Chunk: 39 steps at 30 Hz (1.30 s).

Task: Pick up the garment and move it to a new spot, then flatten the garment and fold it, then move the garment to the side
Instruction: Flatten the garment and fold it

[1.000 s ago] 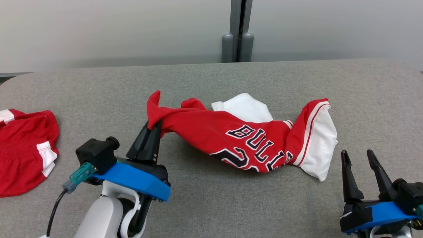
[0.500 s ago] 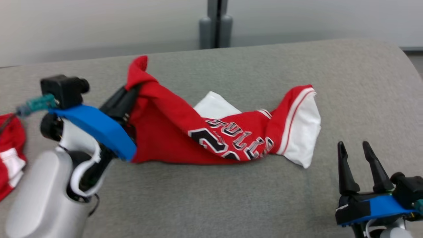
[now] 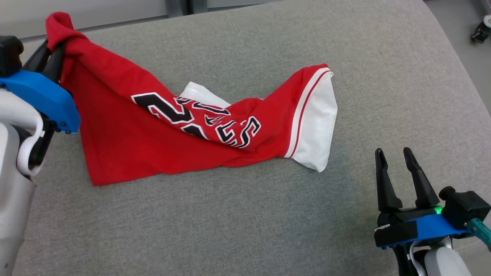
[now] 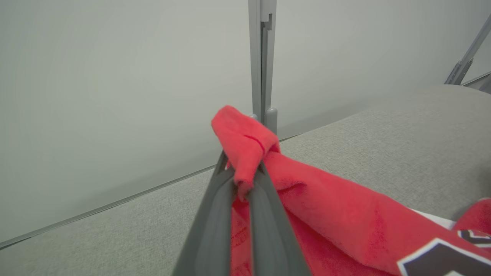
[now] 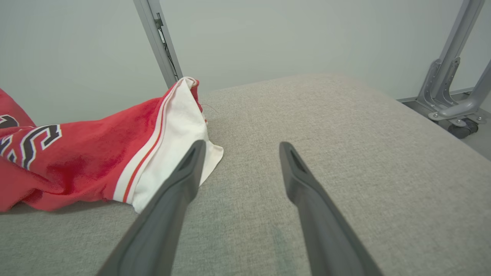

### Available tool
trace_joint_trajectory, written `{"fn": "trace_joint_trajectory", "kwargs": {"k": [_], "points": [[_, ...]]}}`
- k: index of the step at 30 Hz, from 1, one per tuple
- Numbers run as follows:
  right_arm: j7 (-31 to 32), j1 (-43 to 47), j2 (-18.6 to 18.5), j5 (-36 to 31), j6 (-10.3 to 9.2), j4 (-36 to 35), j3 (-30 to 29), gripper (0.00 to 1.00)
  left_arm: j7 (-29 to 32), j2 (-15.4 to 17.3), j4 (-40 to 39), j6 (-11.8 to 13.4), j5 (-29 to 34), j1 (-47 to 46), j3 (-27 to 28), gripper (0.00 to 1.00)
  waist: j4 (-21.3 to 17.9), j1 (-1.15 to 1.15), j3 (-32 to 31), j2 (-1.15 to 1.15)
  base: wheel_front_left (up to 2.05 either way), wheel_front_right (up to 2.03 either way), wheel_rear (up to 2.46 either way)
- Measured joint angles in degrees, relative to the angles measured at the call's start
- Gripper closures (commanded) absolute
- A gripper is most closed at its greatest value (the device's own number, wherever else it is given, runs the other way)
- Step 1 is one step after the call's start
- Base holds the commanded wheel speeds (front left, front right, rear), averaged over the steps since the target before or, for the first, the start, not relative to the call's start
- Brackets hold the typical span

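Gripper on the right: the right gripper (image 3: 393, 151), two long dark fingers on a blue and black base, sits in the lower right of the head view. Its fingers point up the picture and stand wide apart, with nothing between them.
Right fingers up close: in the right wrist view the right gripper (image 5: 242, 145) is just above the table. One finger crosses in front of the shirt's white corner there, but the head view shows a gap between them.
Table: the big table with a grey woven cloth top (image 3: 245, 222) lies under both grippers. Its far right corner is round.
Shirt: the red sports shirt with white side parts and black-and-white letters (image 3: 126, 142) is in the middle and left of the head view. Most of it rests crumpled on the table. Its white end is on the right, near the right gripper. A white bit pokes out behind the letters.
Lifted end: one red corner of the shirt rises off the table to the upper left of the head view.
Gripper on the left: the left gripper (image 3: 53, 48), dark fingers on a blue base with a pale arm, is at the upper left. Its fingers are squeezed tight on that red corner. In the left wrist view the left gripper (image 4: 243, 165) has a red lump of the shirt (image 4: 345, 214) sticking out past its tips.
Far back: a pale grey wall (image 4: 115, 76) and a thin grey metal post (image 4: 261, 57) stand behind the table.
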Motion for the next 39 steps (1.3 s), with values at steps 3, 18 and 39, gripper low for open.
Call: {"fn": "trace_joint_trajectory", "kwargs": {"k": [3,18,39], "points": [[-0.3,-0.3,0.0,0.4,0.0,0.6,0.3,0.0,-2.7,0.4,3.0,1.5,2.8,-2.2,-0.6,1.0,-0.6,-0.01,0.8,0.0,0.0,0.0,0.0],[-0.8,-0.8,0.0,-1.5,0.0,1.5,-0.3,0.0,-11.1,-6.3,13.0,1.8,-1.5,-1.8,-0.1,0.0,5.3,-0.02,-3.3,0.0,0.0,0.0,0.0],[3.3,2.1,0.0,-2.9,0.0,-2.6,-1.9,0.0,-7.0,-16.4,8.1,7.7,-6.2,19.3,-4.4,0.0,10.8,-0.01,-6.7,0.0,0.0,0.0,0.0]]}}
